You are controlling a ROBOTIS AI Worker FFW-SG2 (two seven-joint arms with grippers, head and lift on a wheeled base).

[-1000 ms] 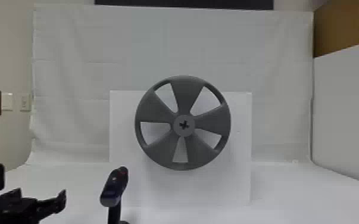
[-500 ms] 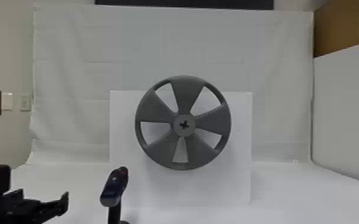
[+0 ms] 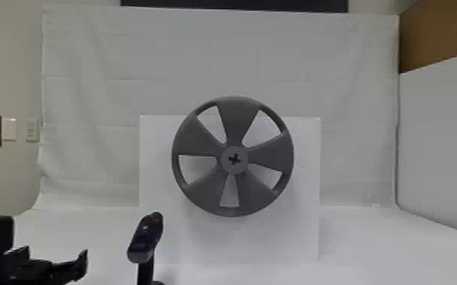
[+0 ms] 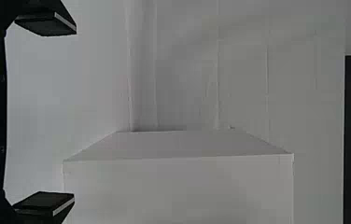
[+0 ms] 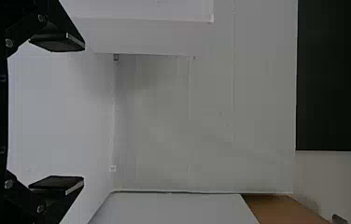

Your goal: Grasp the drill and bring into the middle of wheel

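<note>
At the lower left of the head view is my left gripper (image 3: 49,265), to the left of the drill (image 3: 146,238) and apart from it. The drill stands upright, its dark blue body on top and a black handle below. A grey five-spoked wheel (image 3: 235,117) with a cross-shaped hole in its hub (image 3: 234,160) is mounted on a white box, farther back and right of the drill. In the left wrist view my left gripper (image 4: 45,114) has its fingers wide apart. My right gripper (image 5: 57,114), in the right wrist view, is open with nothing between its fingers.
Behind the wheel rises the white box (image 3: 307,227), with a white curtain (image 3: 87,94) farther back. A white panel (image 3: 443,144) borders the right side, with a brown surface (image 3: 428,41) above it.
The left gripper has shifted slightly to the right in the head view, nearer the drill. Drill and wheel have stayed where they were.
</note>
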